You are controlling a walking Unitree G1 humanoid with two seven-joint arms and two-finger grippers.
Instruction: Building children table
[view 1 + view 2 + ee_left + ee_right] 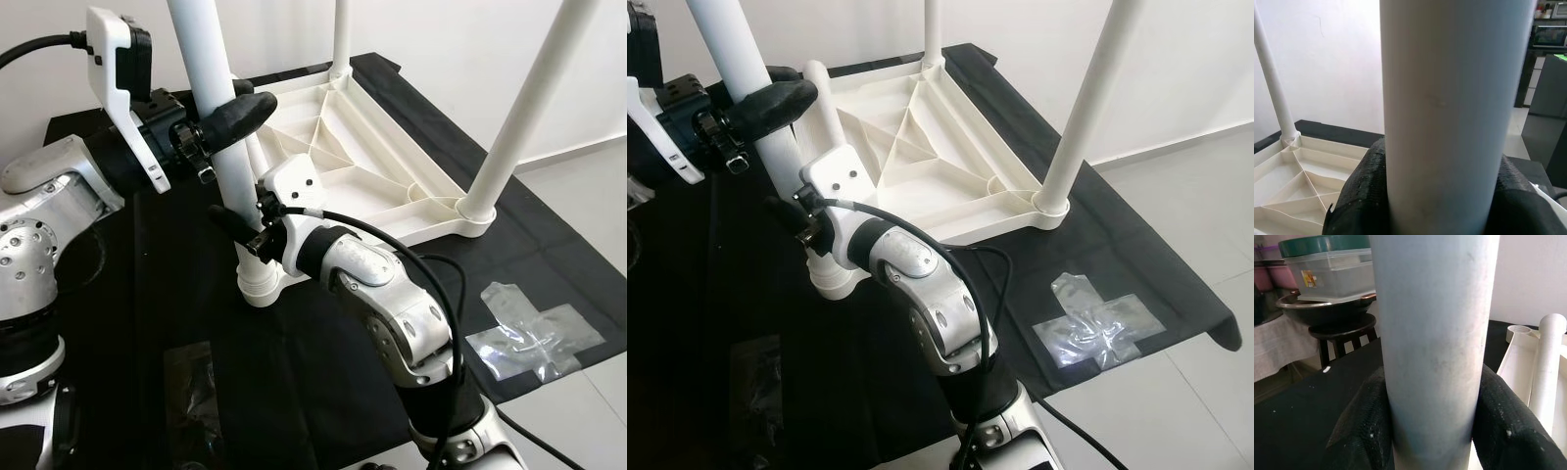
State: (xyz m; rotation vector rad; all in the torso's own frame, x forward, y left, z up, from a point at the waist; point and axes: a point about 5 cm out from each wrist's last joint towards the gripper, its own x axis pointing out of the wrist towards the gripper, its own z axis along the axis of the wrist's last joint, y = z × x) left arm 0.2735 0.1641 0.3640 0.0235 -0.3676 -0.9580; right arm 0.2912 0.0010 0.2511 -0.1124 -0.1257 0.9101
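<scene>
A white plastic tabletop [377, 157] lies upside down on a black cloth. A white table leg [217, 98] stands upright in the near corner socket [260, 284]. My left gripper [225, 122] is shut on this leg partway up, one black finger [243, 113] wrapping its front. Lower on the same leg, just above the socket, my right gripper [247, 225] is also shut on it. The wrist views show the leg [1444, 98] pressed between black pads [1359, 426] on either side. Two more legs [529, 108] [340, 39] stand in other corners. Another leg [823, 98] lies on the tabletop.
The black cloth [323, 372] covers a table on a pale tiled floor [588, 206]. A clear plastic bag [529, 333] lies at the cloth's right edge, another [191, 392] near the front left. The right wrist view takes in a stool with a pan and a lidded container [1332, 269].
</scene>
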